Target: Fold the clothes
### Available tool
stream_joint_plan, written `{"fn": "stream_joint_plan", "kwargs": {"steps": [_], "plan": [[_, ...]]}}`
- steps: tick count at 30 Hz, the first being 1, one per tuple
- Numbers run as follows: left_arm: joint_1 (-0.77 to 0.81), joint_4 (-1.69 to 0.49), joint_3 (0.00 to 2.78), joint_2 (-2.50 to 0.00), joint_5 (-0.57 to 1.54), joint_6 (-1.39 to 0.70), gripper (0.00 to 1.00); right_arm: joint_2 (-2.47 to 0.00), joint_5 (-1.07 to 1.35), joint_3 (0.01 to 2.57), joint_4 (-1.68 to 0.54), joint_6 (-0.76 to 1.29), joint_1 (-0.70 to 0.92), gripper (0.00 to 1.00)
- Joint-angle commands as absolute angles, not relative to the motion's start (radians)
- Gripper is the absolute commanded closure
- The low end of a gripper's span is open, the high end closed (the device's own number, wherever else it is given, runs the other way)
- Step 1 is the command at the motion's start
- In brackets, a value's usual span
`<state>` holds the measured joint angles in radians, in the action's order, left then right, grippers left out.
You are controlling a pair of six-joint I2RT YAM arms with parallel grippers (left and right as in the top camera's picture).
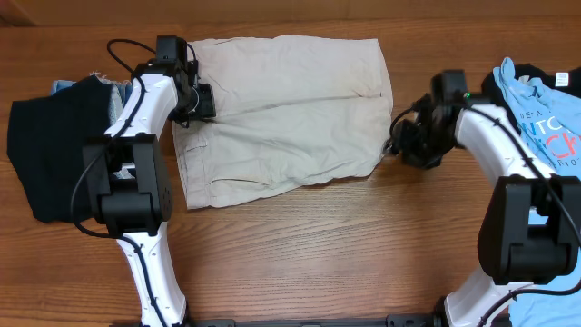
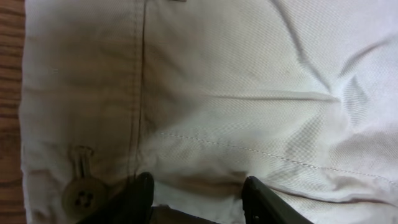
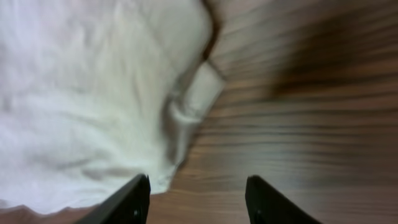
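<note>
Pale beige shorts (image 1: pixel 290 109) lie flat across the middle of the wooden table, waistband to the left. My left gripper (image 1: pixel 198 102) rests on the waistband end. In the left wrist view its jaws (image 2: pixel 198 196) stand apart over the cloth (image 2: pixel 249 93), with a soft ridge of fabric between them and a button (image 2: pixel 81 198) just to the left. My right gripper (image 1: pixel 399 141) is at the shorts' right edge. It is open (image 3: pixel 198 199) over bare wood, with a corner of the shorts (image 3: pixel 81 93) beside its left finger and nothing between the fingers.
A black garment (image 1: pixel 54 145) lies at the far left with a bit of denim (image 1: pixel 68 86) showing behind it. A light blue printed shirt (image 1: pixel 545 118) on a dark garment lies at the far right. Bare wood (image 1: pixel 318 245) runs along the table's front.
</note>
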<state>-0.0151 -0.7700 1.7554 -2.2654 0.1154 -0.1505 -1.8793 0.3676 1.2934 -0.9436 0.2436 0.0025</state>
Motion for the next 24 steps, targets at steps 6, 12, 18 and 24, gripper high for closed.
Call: {"fn": "stream_joint_plan", "kwargs": {"steps": [6, 12, 18, 24], "plan": [[-0.024, -0.773, 1.738, -2.269, 0.094, -0.134, 0.48, -1.876, 0.604, 1.13, -0.676, 0.437, 0.021, 0.39], [-0.024, -0.777, 1.738, -2.269, 0.094, -0.135, 0.48, -1.876, 0.596, 1.106, -0.571, 0.484, 0.027, 0.82], [-0.024, -0.782, 1.738, -2.269, 0.094, -0.134, 0.47, -1.849, 0.585, 1.155, -0.666, 0.379, 0.001, 0.96], [-0.025, -0.78, 1.738, -2.269, 0.093, -0.134, 0.46, -1.807, 0.36, 1.465, -1.162, 0.183, -0.045, 0.96]]}}
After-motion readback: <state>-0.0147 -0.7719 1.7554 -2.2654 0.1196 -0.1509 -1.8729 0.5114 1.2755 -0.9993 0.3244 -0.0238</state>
